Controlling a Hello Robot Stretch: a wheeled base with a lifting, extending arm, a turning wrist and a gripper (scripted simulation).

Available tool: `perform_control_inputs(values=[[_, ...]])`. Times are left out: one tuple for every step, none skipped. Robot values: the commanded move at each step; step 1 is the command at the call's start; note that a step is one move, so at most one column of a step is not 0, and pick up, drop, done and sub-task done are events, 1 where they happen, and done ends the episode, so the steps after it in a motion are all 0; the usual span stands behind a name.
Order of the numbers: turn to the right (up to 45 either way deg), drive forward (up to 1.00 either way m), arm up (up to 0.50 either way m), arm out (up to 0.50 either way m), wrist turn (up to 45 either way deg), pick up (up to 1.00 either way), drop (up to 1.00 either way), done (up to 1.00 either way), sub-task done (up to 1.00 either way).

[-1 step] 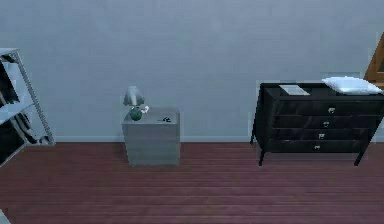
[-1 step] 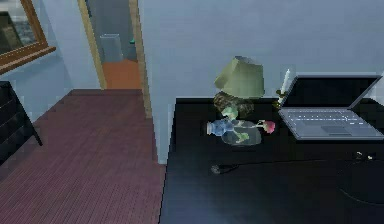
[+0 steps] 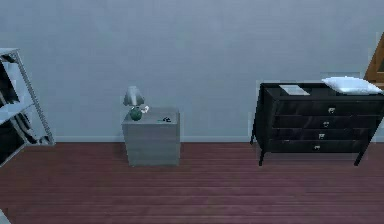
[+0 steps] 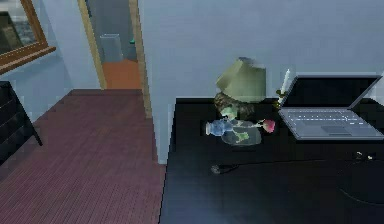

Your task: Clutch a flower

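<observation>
A flower with a red bloom (image 4: pixel 268 126) lies on the black desk (image 4: pixel 200 150) in the arm side view. It sits at the mouth of a clear glass vase (image 4: pixel 232 129) that rests on its side, just in front of a lamp with an olive shade (image 4: pixel 241 80). On the grey nightstand (image 3: pixel 152 140) in the forward view stands a small lamp with a grey shade and a round teal base, with a small white flower beside it.
An open laptop (image 4: pixel 330 105) sits right of the lamp, and a thin dark pen-like object (image 4: pixel 216 169) lies nearer the desk's front. A doorway (image 4: pixel 115 45) opens beyond the red-brown floor. A black dresser (image 3: pixel 318 125) carries a white pillow (image 3: pixel 350 86).
</observation>
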Motion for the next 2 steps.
perform_control_inputs(values=[[0.0, 0.0, 0.38, 0.0, 0.0, 0.0, 0.0, 0.0, 0.0], [0.0, 0.0, 0.0, 0.5, 0.0, 0.0, 0.0, 0.0, 0.0]])
